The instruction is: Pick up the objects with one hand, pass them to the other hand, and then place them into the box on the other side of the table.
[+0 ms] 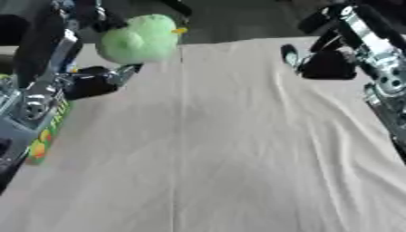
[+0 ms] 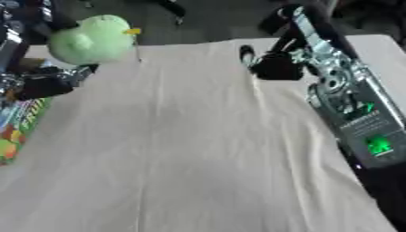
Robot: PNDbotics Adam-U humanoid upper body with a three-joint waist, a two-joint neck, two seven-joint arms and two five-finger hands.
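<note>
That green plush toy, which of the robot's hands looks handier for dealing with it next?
Probably the left. The left hand is holding the green plush toy in the air at the table's far left; the right hand is across the cloth, well away.

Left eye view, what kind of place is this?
Probably a robot test bench, not a home: a table under plain beige cloth, a green plush toy as test object, a colourful box at its edge.

left hand [image 1: 95,81]: fingers closed on the green plush toy [image 1: 141,38], holding it in the air above the table
right hand [image 2: 273,63]: a black smear at the far right; fingers indistinct
box [image 2: 17,124]: beside the left hand, cut by the left edge; only a colourful printed side shows, lettering reads 'FRUIT'
toy's yellow part [image 2: 132,31]: too small to identify
</note>
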